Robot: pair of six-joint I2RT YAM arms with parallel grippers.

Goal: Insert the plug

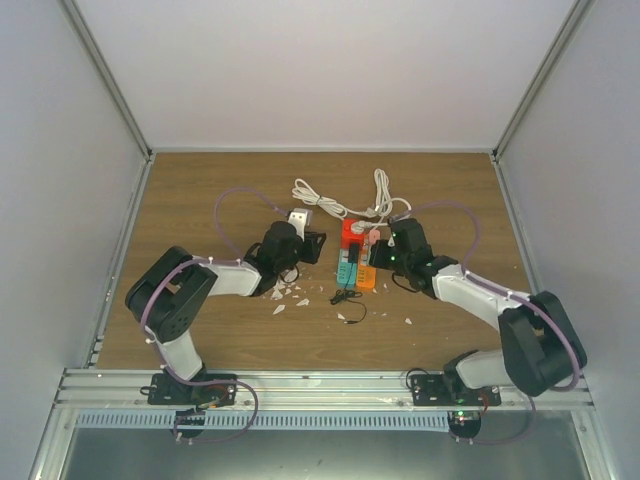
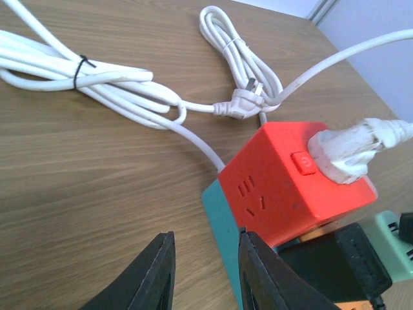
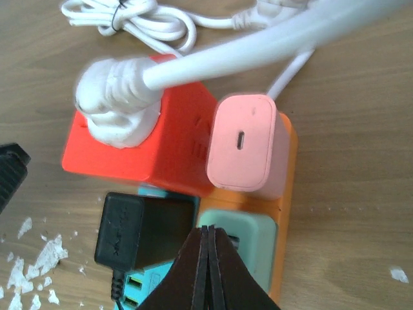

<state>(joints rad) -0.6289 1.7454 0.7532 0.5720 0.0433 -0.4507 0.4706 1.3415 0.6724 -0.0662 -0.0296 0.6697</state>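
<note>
Orange-red socket cube (image 3: 169, 155), white plug (image 3: 116, 111), pink charger (image 3: 244, 158), black adapter (image 3: 139, 226), wood-grain table (image 2: 97, 187).

Two cable bundles (image 2: 84, 77), one red cube (image 2: 277, 187)

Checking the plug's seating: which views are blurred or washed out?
Right wrist: white cable across the top badly blurred, white plug on the red cube soft and washed out, pink charger crisp. Left wrist: evenly lit, cube and bundled cords sharp, plug slightly overexposed. Top external: even light, socket cluster too small for detail.
</note>
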